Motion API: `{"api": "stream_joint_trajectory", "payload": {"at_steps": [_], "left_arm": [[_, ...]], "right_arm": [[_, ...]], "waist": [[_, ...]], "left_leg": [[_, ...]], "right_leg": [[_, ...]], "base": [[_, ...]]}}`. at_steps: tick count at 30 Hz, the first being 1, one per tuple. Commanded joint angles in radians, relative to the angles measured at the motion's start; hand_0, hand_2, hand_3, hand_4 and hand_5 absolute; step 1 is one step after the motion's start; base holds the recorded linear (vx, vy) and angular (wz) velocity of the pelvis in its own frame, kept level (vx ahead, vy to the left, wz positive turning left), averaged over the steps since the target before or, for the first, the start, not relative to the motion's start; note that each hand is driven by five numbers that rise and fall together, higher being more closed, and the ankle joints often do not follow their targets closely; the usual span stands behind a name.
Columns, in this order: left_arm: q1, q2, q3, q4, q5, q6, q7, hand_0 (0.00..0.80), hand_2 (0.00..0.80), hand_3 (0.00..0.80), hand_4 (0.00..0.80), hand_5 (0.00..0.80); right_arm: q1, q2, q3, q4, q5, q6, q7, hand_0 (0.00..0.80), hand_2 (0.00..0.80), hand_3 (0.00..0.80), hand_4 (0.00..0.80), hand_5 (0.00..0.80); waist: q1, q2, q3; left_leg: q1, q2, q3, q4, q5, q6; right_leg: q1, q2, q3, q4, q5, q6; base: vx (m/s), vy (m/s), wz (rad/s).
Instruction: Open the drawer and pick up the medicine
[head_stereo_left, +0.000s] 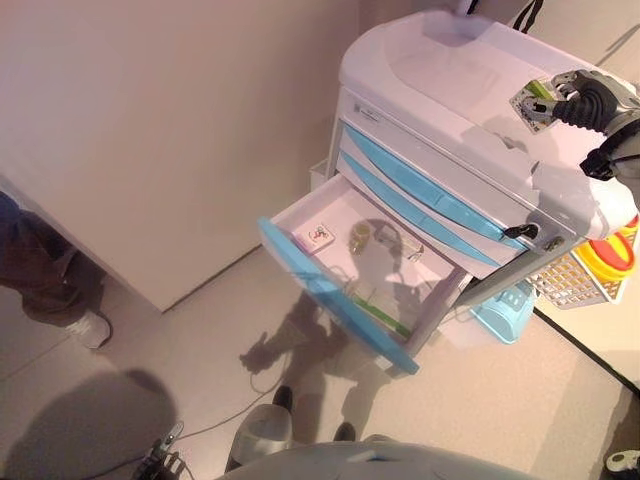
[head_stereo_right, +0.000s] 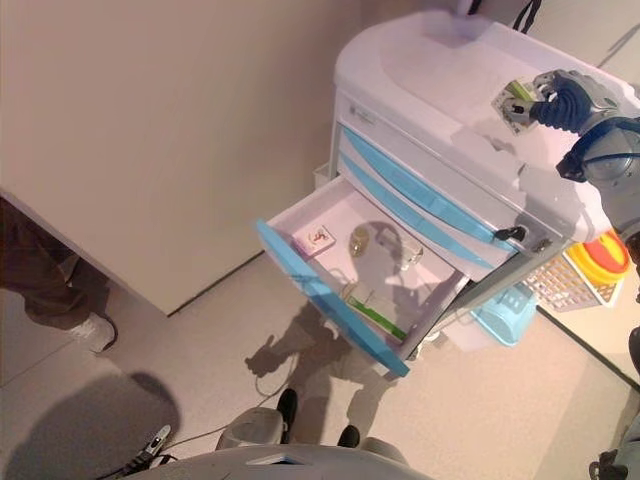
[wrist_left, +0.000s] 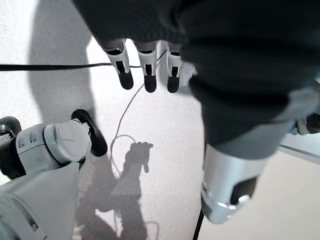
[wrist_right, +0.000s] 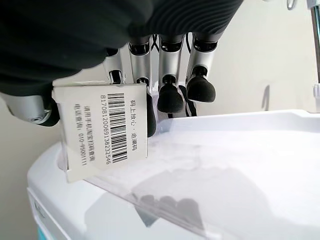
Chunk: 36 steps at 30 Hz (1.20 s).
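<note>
A white cart (head_stereo_left: 450, 70) with light blue drawer fronts stands ahead. Its lowest drawer (head_stereo_left: 335, 295) is pulled out. Inside lie a small pink-and-white box (head_stereo_left: 318, 237), a round yellowish item (head_stereo_left: 360, 235), a clear item (head_stereo_left: 398, 243) and a flat box with a green stripe (head_stereo_left: 385, 312). My right hand (head_stereo_left: 585, 100) is above the cart's top at the right, shut on a small white medicine box (wrist_right: 102, 127) with a barcode label; the same medicine box (head_stereo_left: 530, 103) shows green on one face. My left hand (wrist_left: 150, 65) hangs low over the floor, fingers relaxed and holding nothing.
On the cart's right side hangs a wire basket (head_stereo_left: 570, 285) with a yellow and red container (head_stereo_left: 610, 255), with a light blue bin (head_stereo_left: 505, 312) below it. A person's leg and white shoe (head_stereo_left: 88, 327) stand at the left by a pale wall panel.
</note>
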Motion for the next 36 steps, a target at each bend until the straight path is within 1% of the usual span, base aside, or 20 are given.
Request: {"api": "stream_joint_trajectory", "payload": {"at_steps": [1,11,16,21,27,30,36], "left_arm": [[0.020,0.061,0.010,-0.017,0.014,-0.005,0.011,0.000,0.000,0.000,0.000,0.000],[0.021,0.070,0.005,-0.015,0.013,-0.002,-0.008,0.000,0.000,0.000,0.000,0.000],[0.025,0.070,-0.018,-0.042,-0.004,0.007,0.004,0.000,0.000,0.000,0.000,0.000],[0.024,0.079,-0.031,-0.056,-0.020,0.016,0.008,0.000,0.000,0.000,0.000,0.000],[0.030,0.076,-0.050,-0.079,-0.043,0.019,0.030,0.000,0.000,0.000,0.000,0.000],[0.038,0.076,-0.059,-0.088,-0.051,0.019,0.037,0.000,0.000,0.000,0.000,0.000],[0.044,0.085,-0.066,-0.092,-0.052,0.022,0.024,0.000,0.000,0.000,0.000,0.000]], "right_arm": [[-0.121,0.006,0.069,0.054,-0.020,-0.025,-0.006,0.800,0.800,0.800,0.800,0.800],[-0.097,0.022,0.089,0.160,-0.111,-0.040,0.001,0.800,0.800,0.800,0.800,0.800],[-0.097,0.022,0.093,0.212,-0.158,-0.041,-0.012,0.800,0.800,0.800,0.800,0.800],[-0.095,0.015,0.101,0.275,-0.206,-0.021,-0.028,0.800,0.800,0.800,0.800,0.800],[-0.096,0.008,0.081,0.353,-0.200,0.059,-0.109,0.800,0.800,0.800,0.800,0.800],[-0.090,-0.003,0.052,0.397,-0.189,0.069,-0.146,0.800,0.800,0.800,0.800,0.800],[-0.100,-0.021,0.043,0.440,-0.195,0.048,-0.169,0.800,0.800,0.800,0.800,0.800]], "waist": [[0.032,-0.040,0.004],[0.044,-0.037,0.013],[0.050,-0.030,0.017],[0.055,-0.023,0.024],[0.059,-0.014,0.030],[0.062,-0.011,0.031],[0.067,-0.008,0.027]], "left_leg": [[-0.010,0.009,-0.052,0.075,-0.157,-0.046],[-0.020,0.008,-0.063,0.079,-0.153,-0.044],[-0.023,0.009,-0.064,0.078,-0.147,-0.043],[-0.028,0.009,-0.066,0.073,-0.139,-0.040],[-0.033,0.010,-0.070,0.069,-0.131,-0.040],[-0.033,0.008,-0.075,0.068,-0.131,-0.039],[-0.035,0.006,-0.079,0.067,-0.129,-0.038]], "right_leg": [[0.008,-0.123,0.011,-0.087,0.123,0.131],[0.001,-0.119,0.007,-0.080,0.121,0.127],[-0.001,-0.120,0.003,-0.079,0.124,0.129],[-0.006,-0.121,0.000,-0.078,0.128,0.131],[-0.010,-0.120,-0.003,-0.078,0.130,0.129],[-0.010,-0.120,-0.005,-0.079,0.132,0.130],[-0.008,-0.121,-0.009,-0.082,0.132,0.130]], "base": [[-0.003,-0.009,0.11],[-0.009,-0.004,0.05],[-0.013,-0.002,0.03],[-0.022,0.001,0.00],[0.000,0.000,0.00],[0.006,-0.006,0.03],[0.002,-0.003,0.01]]}}
